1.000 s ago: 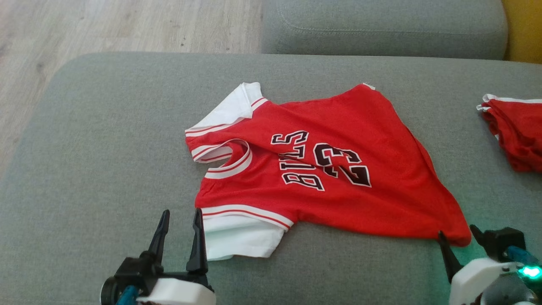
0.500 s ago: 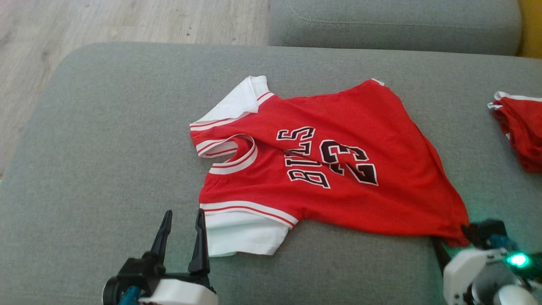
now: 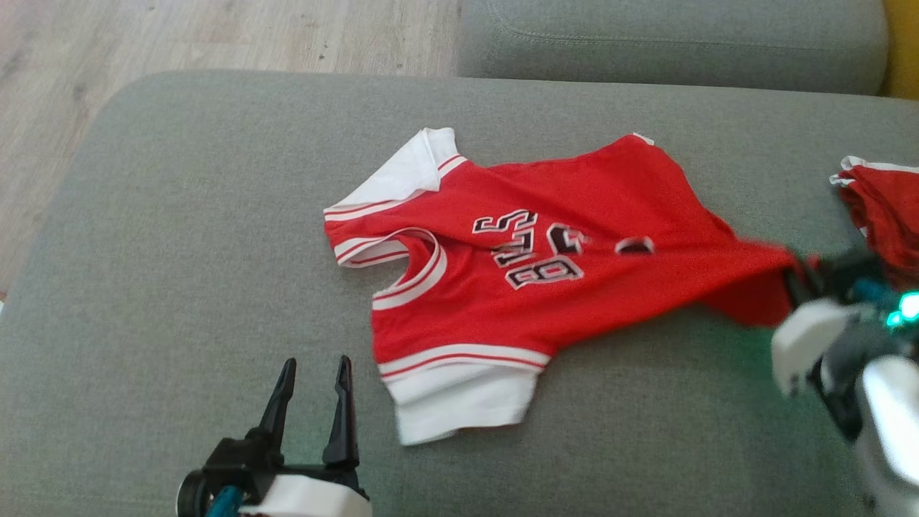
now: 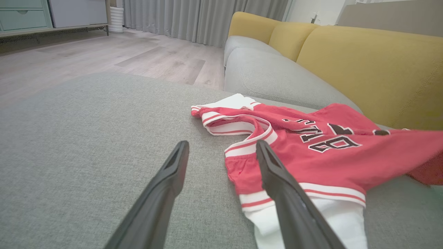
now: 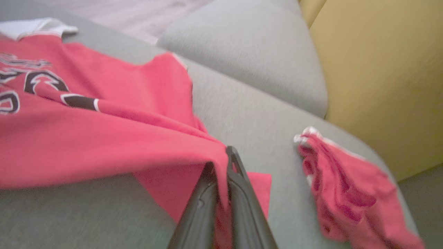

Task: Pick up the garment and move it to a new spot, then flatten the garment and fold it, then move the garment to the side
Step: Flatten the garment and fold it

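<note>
Far left: wooden floor point(image 3: 215, 36) past the rounded edge of the grey seat cushion point(image 3: 179, 215). The left gripper point(image 3: 316, 360) sits low over bare cushion, fingers point(image 4: 277, 180) spread wide with nothing between them. It is near the shirt's near sleeve point(image 3: 459, 406) but apart from it in the head view. The shirt point(image 3: 517, 287) is red with white sleeves, striped trim and black lettering. It lies across the middle of the seat cushion, neck opening to the left, hem to the right. The far sleeve point(image 3: 402, 172) lies flat at the upper left. The lettering is creased into folds and only partly readable. The body of the shirt narrows to a point at the lower right hem corner, and that corner is off the cushion. The right gripper point(image 3: 795, 278) has that corner: in the right wrist view its two fingers are pressed together with red cloth pinched between them. A taut ridge of fabric runs back toward the lettering, and a flap hangs below. The head view is blurred at this spot. Further right, a second red cloth point(image 3: 879, 215) with white edging lies bunched at the cushion's right edge, apart from the shirt. Behind are the grey back cushion point(image 3: 668, 43) and a yellow backrest point(image 4: 363, 62).
</note>
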Available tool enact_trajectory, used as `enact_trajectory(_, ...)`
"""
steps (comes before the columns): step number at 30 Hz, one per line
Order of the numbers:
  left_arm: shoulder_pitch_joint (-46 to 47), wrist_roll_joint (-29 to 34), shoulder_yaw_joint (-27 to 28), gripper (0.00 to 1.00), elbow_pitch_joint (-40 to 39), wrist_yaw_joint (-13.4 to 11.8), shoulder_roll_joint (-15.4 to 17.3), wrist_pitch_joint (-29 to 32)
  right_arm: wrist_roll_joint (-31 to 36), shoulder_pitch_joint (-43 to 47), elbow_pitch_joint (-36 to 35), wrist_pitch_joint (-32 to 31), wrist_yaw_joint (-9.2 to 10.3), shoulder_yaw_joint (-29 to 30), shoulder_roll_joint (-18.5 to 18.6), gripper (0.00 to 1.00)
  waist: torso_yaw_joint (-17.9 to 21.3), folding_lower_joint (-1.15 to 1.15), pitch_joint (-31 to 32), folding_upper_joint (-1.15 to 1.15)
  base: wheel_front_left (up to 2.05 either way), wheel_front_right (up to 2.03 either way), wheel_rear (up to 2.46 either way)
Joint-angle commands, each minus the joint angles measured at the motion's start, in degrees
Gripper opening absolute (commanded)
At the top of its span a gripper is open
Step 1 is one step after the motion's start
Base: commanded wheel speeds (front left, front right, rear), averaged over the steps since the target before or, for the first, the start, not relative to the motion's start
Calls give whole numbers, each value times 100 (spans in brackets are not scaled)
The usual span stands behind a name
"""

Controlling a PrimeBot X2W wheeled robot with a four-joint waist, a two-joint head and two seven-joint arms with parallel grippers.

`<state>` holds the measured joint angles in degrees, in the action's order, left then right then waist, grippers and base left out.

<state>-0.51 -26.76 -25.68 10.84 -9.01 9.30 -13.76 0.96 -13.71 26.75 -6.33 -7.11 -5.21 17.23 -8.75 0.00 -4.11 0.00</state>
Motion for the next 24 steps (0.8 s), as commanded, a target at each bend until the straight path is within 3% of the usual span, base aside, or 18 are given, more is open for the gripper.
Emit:
enact_trajectory(1, 175, -35, 170, 100, -150, -25, 66, -74, 166, -498, -223, 88, -37, -26, 212, 0, 13, 0, 8, 0, 0, 0, 0)
enact_trajectory(8, 208, -40, 128, 100, -129, -19, 55, -75, 471, -850, -143, 116, -37, -102, 256, 0, -48, 0, -7, 0, 0, 0, 0)
enact_trajectory(13, 234, -67, 173, 100, -136, -38, 64, -83, 389, -429, 314, 252, -37, -418, -3, 0, -79, 0, -75, 0, 0, 0, 0)
enact_trajectory(20, 272, -64, 215, 100, -179, -63, 90, -92, 299, -159, 805, 748, -37, -422, -408, 0, -20, 0, -117, 0, 0, 0, 0)
enact_trajectory(22, 267, -61, 216, 100, -187, -69, 98, -94, 313, -110, 810, 910, -37, -325, -507, 43, 12, 0, -100, 0, 0, 0, 0)
enact_trajectory(23, 262, -61, 214, 100, -189, -71, 101, -95, 312, -82, 790, 986, -37, -264, -557, 100, 29, 0, -88, 0, 0, 0, 0)
enact_trajectory(24, 256, -62, 212, 100, -188, -74, 103, -95, 331, -50, 756, 1052, -37, -206, -601, 100, 50, 0, -71, 0, 0, 0, 0)
